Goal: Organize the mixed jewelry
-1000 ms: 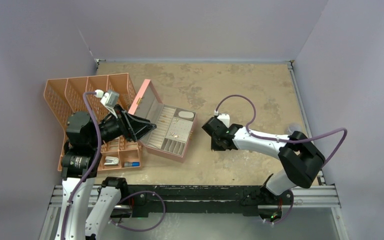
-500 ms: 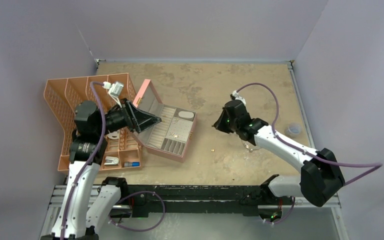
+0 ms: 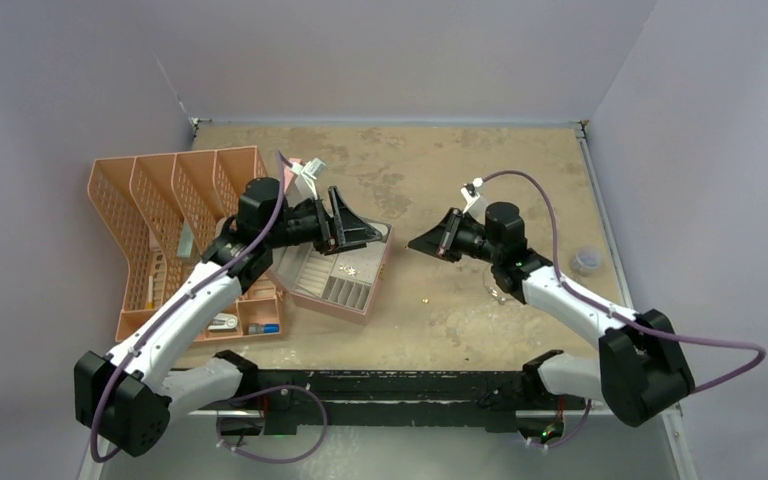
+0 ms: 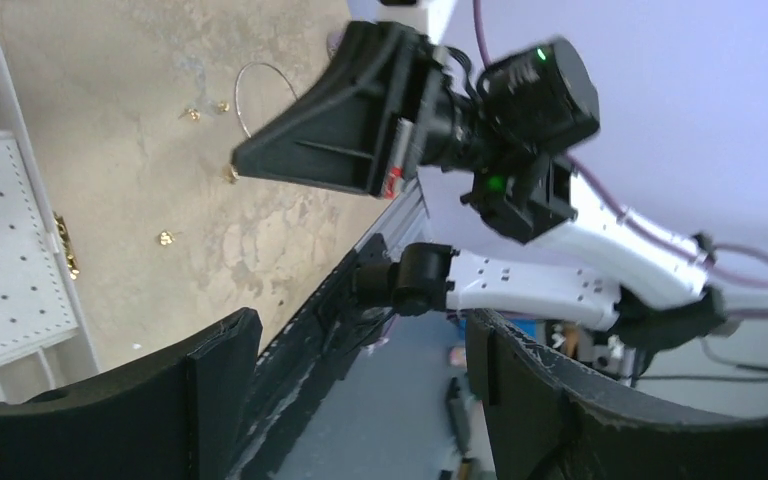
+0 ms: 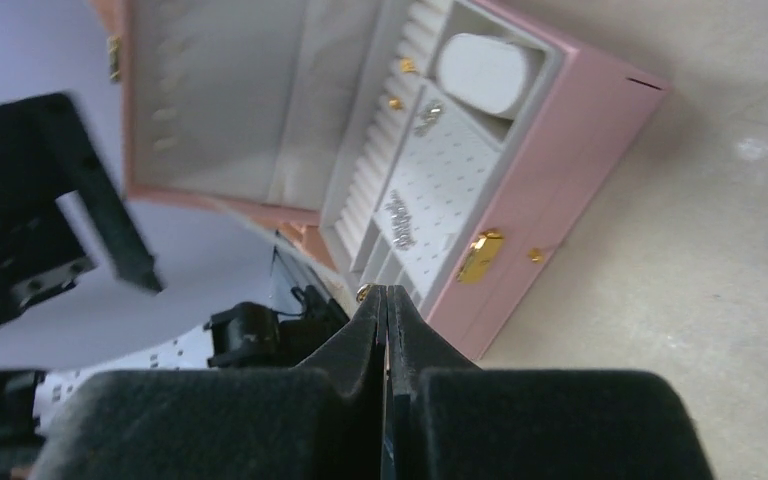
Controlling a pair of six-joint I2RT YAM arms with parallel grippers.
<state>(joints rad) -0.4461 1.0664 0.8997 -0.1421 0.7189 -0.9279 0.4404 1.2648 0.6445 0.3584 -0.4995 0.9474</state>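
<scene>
Mottled tabletop (image 5: 760,250), gold stud (image 5: 363,292) in tool (image 5: 385,292)

Pinches a tiny gold-coloured stud (image 5: 364,291) at the tips of the black right gripper (image 5: 384,295), fingers pressed together, pointing toward an open pink hinged jewelry box (image 5: 550,150) with pale grey lining, a white oval cushion (image 5: 485,72), a white perforated panel (image 5: 430,190) and a gold-coloured front clasp (image 5: 479,256).

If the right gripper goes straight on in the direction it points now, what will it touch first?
Most likely the front wall of the open pink jewelry box, near its gold clasp. The right gripper, shut on a gold stud, aims there; the open left gripper hangs close, depth unclear.
</scene>
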